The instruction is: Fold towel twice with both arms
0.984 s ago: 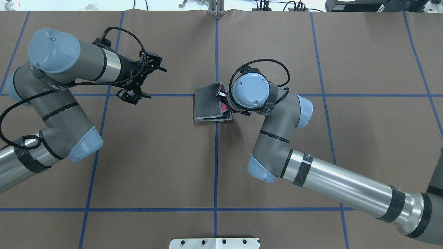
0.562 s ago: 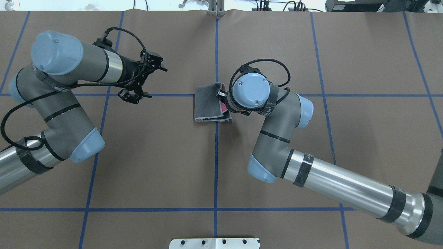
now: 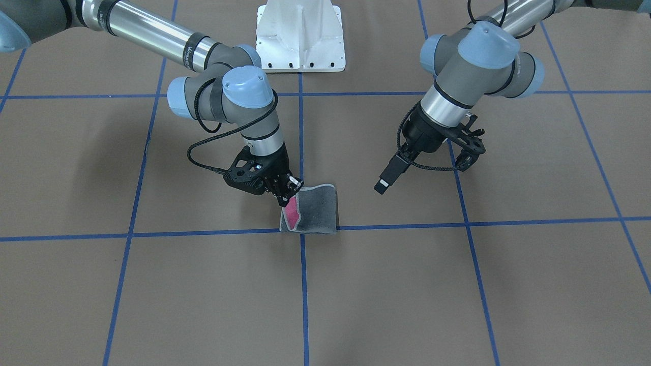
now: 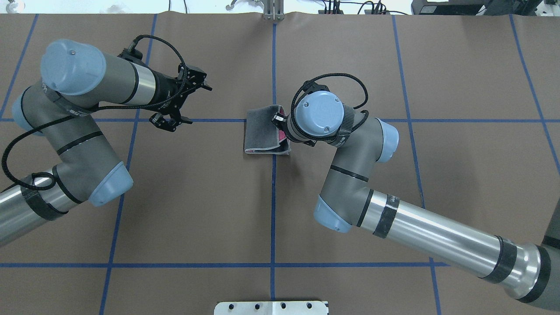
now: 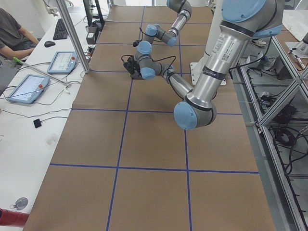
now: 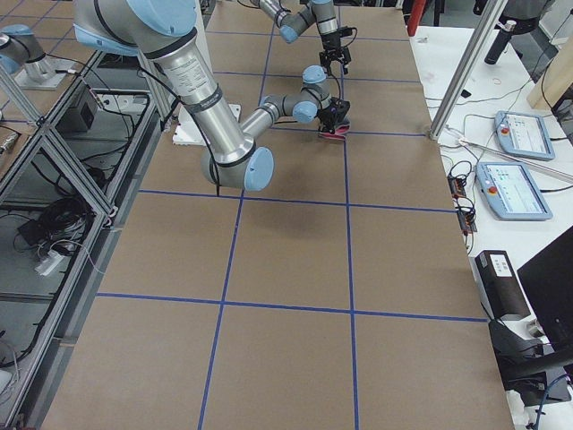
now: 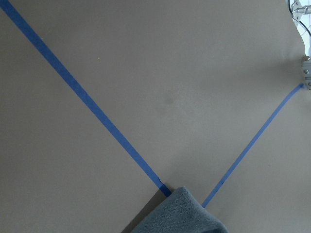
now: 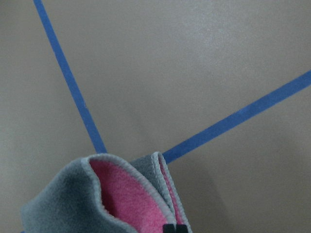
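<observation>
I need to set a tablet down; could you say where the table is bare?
Bare: the table between the towel and the open left hand, and the squares toward the pedestal. Crowded: around the right hand gripping the towel.

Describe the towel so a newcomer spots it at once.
Start at the brown paper-covered table with its blue tape grid. The towel sits on the central tape crossing, at the right end effector. It is the only cloth: folded, dark grey, pink showing inside.
</observation>
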Controlling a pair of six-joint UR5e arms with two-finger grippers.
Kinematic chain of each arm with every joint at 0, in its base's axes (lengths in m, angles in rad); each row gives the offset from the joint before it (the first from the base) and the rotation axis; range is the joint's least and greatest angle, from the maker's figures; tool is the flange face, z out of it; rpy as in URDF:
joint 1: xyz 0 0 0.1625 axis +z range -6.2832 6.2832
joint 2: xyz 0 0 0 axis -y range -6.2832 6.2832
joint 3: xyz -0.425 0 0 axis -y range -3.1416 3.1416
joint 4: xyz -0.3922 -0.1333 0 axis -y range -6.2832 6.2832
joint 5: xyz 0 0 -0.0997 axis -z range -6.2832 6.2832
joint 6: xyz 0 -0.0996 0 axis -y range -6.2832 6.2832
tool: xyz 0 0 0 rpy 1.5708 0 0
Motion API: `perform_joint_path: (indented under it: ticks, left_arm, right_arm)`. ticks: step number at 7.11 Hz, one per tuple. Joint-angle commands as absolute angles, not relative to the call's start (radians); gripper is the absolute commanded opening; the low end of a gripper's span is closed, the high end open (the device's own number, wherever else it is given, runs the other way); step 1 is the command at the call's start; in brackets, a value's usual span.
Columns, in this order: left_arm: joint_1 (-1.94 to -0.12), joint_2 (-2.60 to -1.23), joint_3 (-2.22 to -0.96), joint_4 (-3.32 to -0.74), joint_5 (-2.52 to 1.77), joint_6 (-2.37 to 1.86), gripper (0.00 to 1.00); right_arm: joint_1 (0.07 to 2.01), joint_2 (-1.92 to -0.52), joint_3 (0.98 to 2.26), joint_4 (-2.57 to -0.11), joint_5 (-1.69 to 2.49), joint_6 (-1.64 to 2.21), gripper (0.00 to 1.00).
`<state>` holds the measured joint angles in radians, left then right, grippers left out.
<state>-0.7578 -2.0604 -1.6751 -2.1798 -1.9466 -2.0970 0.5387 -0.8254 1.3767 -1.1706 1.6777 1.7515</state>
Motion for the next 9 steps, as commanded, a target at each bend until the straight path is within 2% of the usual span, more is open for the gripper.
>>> perform_joint_path:
  ticks: [1,4,6,9]
  left_arm:
    - [-0.758,-2.062,-1.675,-2.180,-1.947,-2.097,1.00]
    - [-0.758,-2.065,-1.677,-2.177,-1.947,-2.098,1.00]
    - [-0.758,-2.063,-1.678,-2.175,-1.947,-2.100,1.00]
    - [-0.758,-2.063,-1.677,-2.175,-1.945,-2.102,1.00]
  right_arm:
    - [0.538,-0.844,1.396,-1.172,1.677,1.750,0.19]
    - [0.532,-0.845,1.397,-1.173,1.677,1.755,0.18]
    - [0.532,-0.845,1.397,-1.172,1.677,1.758,0.00]
    - [0.532,-0.865,1.448,-1.184,1.677,1.758,0.00]
